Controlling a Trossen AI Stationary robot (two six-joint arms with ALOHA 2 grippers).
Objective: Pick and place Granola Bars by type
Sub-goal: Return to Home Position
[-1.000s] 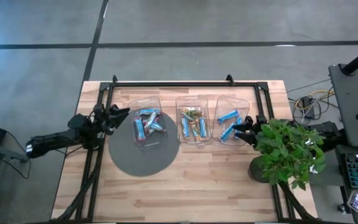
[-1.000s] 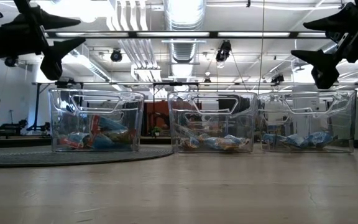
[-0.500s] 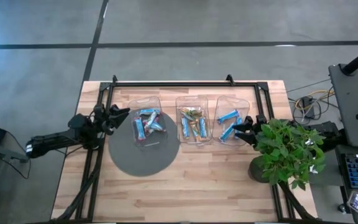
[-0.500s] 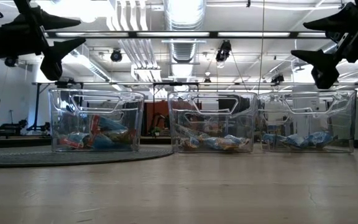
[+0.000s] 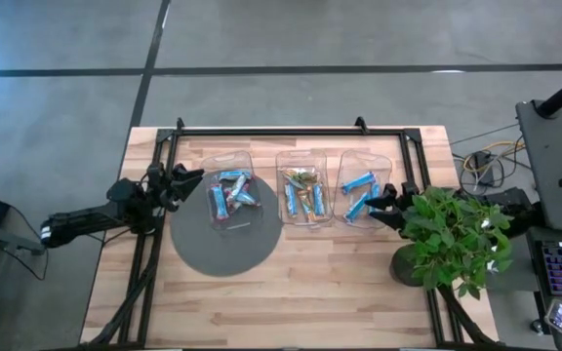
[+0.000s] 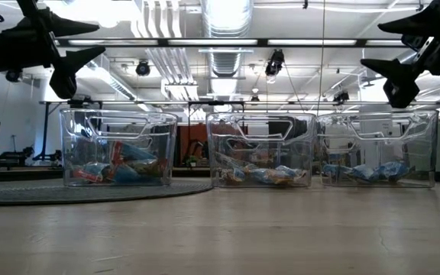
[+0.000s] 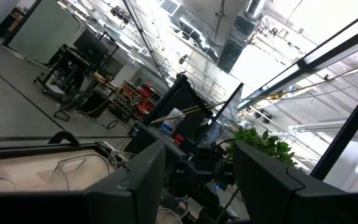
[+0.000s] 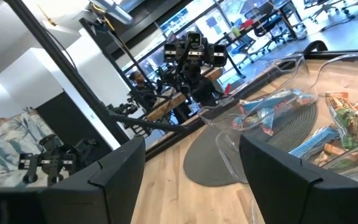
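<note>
— What takes up most of the overhead frame?
— A light wooden plank table [image 5: 261, 292], in the centre. A round dark grey mat [image 5: 224, 255] lies left of centre on it. A leafy green potted plant [image 5: 452, 239] stands at the lower right.
— And the containers?
— Three clear plastic rectangular bins sit in a row across the middle. The left bin [image 5: 230, 154] is partly on the mat, then come the middle bin [image 5: 305, 154] and the right bin [image 5: 367, 155].
— The claws?
— The left claw [image 5: 191, 179] hangs just left of the left bin, fingers spread and grasping nothing. The right claw [image 5: 373, 205] is at the right bin's right edge, against the plant, and is likewise released.
— The bars?
— The small wrapped granola bars [image 5: 232, 190] all lie inside the bins. They are mostly blue in the left and right bins, and blue mixed with green-tan in the middle.
</note>
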